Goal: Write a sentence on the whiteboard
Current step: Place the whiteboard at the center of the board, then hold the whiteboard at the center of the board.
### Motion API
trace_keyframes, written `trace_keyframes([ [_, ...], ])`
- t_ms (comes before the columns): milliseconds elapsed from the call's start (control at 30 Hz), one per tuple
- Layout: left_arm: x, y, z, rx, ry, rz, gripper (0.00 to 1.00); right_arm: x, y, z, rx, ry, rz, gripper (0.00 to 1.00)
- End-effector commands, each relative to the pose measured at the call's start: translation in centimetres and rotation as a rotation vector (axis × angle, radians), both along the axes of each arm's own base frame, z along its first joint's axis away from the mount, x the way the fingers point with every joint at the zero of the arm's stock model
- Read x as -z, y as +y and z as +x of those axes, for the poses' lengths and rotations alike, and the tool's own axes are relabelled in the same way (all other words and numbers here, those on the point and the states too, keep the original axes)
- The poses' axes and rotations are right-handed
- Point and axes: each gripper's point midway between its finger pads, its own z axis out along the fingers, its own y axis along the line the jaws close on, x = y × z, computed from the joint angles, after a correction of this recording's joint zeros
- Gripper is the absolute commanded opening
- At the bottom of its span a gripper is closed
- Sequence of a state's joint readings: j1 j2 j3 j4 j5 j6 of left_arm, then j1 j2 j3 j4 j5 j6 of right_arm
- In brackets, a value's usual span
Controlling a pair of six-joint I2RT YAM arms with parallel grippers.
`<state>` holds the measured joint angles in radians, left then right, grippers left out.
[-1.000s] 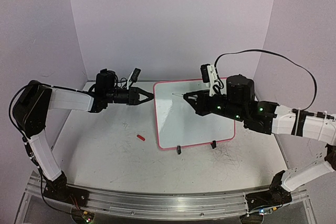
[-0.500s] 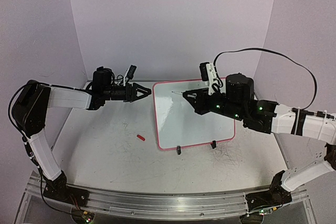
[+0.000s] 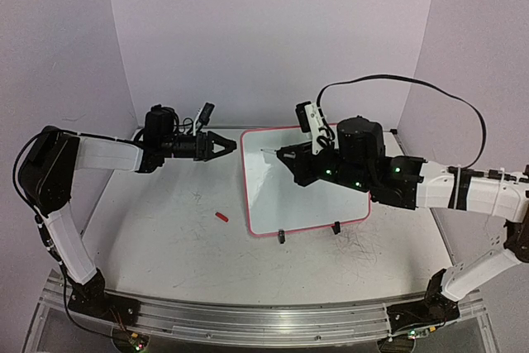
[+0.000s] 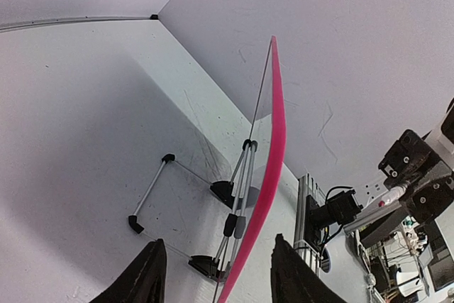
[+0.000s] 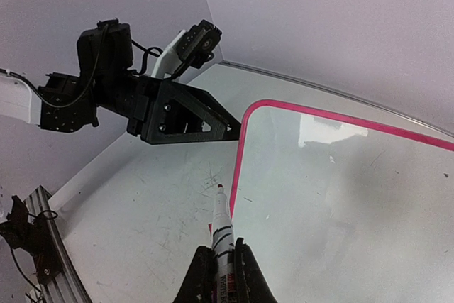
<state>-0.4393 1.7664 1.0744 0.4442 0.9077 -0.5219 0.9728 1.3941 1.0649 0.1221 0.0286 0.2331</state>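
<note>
As the top external camera shows it, the lot holds one whiteboard (image 3: 318, 200), two grippers, one marker and one loose cap. Whiteboard: one, rectangular with rounded corners, a glossy white face and a thin red-pink rim. It is propped up on the table (image 3: 157, 245), right of centre, with two small black clip feet (image 3: 281, 237) at its near edge. One left gripper (image 3: 231, 145), black and tapering to a point, hangs just beside the board's upper left corner, apart from it. One right gripper (image 3: 285, 155), black, hangs over the board's upper left area, and the one marker (image 3: 266, 152) projects from it toward the left rim. One cap (image 3: 221, 217), small and red, lies on the scuffed white tabletop left of the board, well apart from both grippers. One black cable (image 3: 397, 79) arcs above the right arm.

Left wrist camera: two black fingers (image 4: 150, 278) stand spread, with nothing pinched. Beyond the gap the board is seen edge-on (a single curved pink stripe). Thin grey metal stand rods (image 4: 150, 189) with black end pieces brace it from behind and rest on the table.

Right wrist camera: two fingers are pressed together on the marker, which has a white cylindrical barrel, a dark printed label and a red tip. The tip lies near the board's left rim; whether it touches cannot be told. The left gripper appears side-on as a flat black triangle, its point just beside the board's rounded corner
</note>
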Motion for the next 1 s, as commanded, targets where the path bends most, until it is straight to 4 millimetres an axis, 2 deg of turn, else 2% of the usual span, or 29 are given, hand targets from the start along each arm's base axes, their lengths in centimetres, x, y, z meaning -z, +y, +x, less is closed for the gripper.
trace_keyframes([
  [0, -2.5, -0.3, -0.1, 0.039, -0.063, -0.031, 0.47, -1.7, 0.9, 0.6, 0.009, -0.058, -0.011, 0.0],
  [100, -2.6, -0.4, 0.0, 0.041, -0.062, -0.033, 0.46, -1.2, 1.9, 0.6, -0.006, -0.057, -0.031, 0.0],
  [200, -2.3, -0.6, 0.1, 0.05, -0.047, -0.034, 0.49, -0.5, 2.5, 1.2, 0.008, -0.042, -0.05, 0.0],
  [367, -1.9, -1.9, -0.5, 0.093, -0.032, -0.037, 0.5, 1.1, 3.7, 1.4, -0.017, -0.019, -0.086, 0.0],
  [433, -1.8, -2.5, -0.8, 0.117, -0.028, -0.04, 0.47, 1.9, 4.0, 1.3, -0.029, -0.011, -0.111, 0.0],
  [567, -1.4, -2.9, -0.7, 0.122, -0.019, -0.04, 0.35, 3.0, 4.0, 1.2, -0.021, -0.002, -0.148, 0.0],
  [667, -1.4, -3.1, -0.8, 0.133, -0.019, -0.042, 0.33, 3.7, 3.8, 1.6, 0.005, 0.005, -0.173, 0.0],
  [767, -1.4, -3.4, -1.0, 0.145, -0.02, -0.044, 0.31, 4.0, 3.7, 1.7, 0.023, 0.004, -0.184, 0.0],
  [967, -1.2, -3.7, -1.1, 0.156, -0.02, -0.045, 0.17, 4.4, 4.0, 2.1, 0.041, -0.001, -0.196, 0.0],
])
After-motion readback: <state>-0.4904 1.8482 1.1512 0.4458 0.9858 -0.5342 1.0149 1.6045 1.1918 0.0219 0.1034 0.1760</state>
